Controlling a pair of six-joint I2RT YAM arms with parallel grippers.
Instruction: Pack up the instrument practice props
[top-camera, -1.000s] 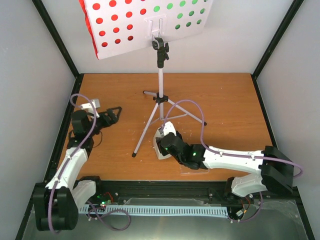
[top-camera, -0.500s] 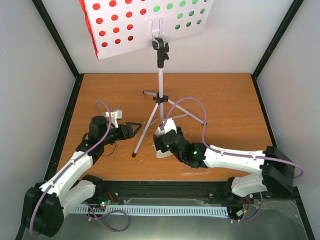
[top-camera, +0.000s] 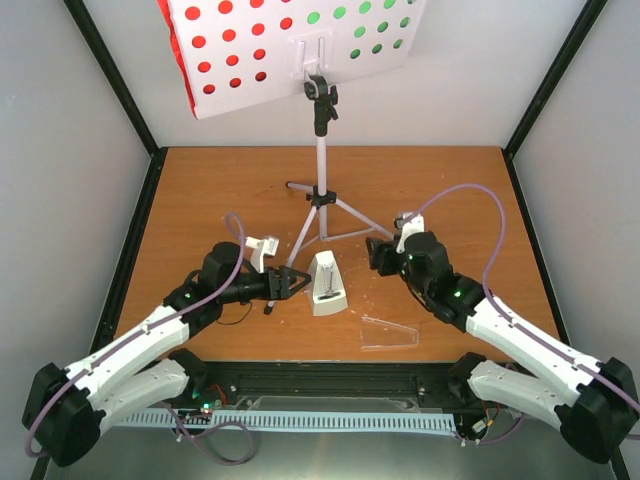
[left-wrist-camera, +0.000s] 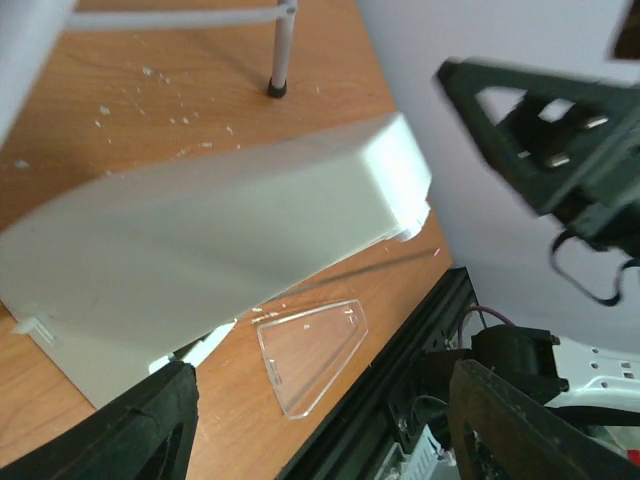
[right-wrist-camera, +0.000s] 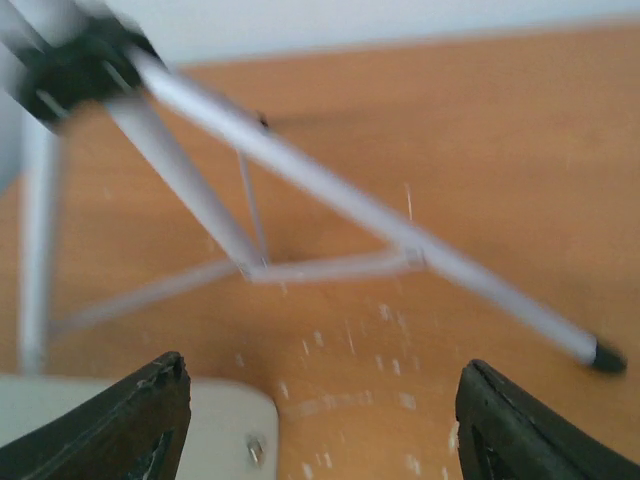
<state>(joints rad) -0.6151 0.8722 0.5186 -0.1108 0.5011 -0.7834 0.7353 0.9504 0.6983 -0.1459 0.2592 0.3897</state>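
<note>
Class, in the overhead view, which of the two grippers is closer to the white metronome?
The left gripper: its tips sit right beside the metronome, while the right gripper is farther off, by a tripod leg.

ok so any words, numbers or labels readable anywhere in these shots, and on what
No text can be read in any view.
Music stand: no lettering.
Red sheet and green sheet: only colour shows through the holes, print hidden.
Metronome: any marks are too small or blurred.
Clear cover: blank.
</note>
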